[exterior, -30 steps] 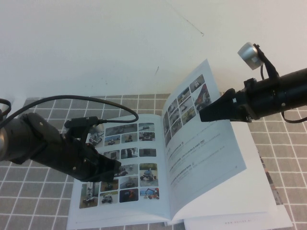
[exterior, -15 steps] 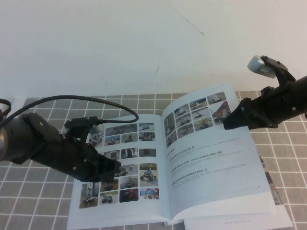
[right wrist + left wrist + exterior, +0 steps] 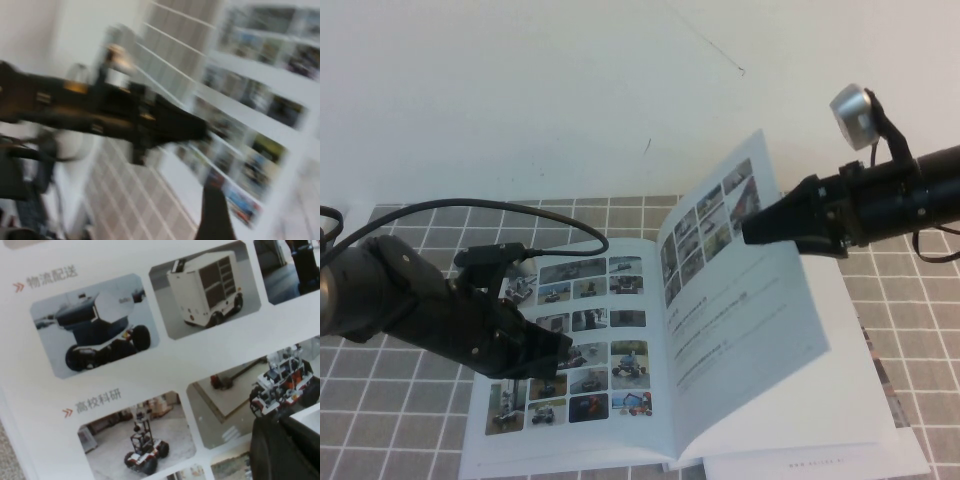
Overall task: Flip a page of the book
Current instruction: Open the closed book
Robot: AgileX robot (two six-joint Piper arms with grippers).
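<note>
The book (image 3: 570,448) lies open on the checked cloth. My left gripper (image 3: 558,352) rests shut on its left leaf, the one filled with a grid of robot photos; in the left wrist view its dark fingers (image 3: 280,445) press on that leaf (image 3: 150,365). The page (image 3: 740,330), with small robot photos above dark text lines, stands lifted and tilted over the right half. My right gripper (image 3: 752,228) is shut on the page's outer edge near its top corner, well above the table. The right wrist view is blurred; one dark finger (image 3: 214,215) shows there.
A grey checked cloth (image 3: 400,420) covers the table in front of a white wall. A sheet with a colourful edge (image 3: 885,385) and a white sheet with small print (image 3: 820,465) stick out from under the book on the right. The left arm's cable (image 3: 520,207) loops above the book.
Half a second ago the page lay lower and flatter, with my right gripper farther right. Now the gripper has moved left and up and the page stands steeper. The left arm has not moved.
</note>
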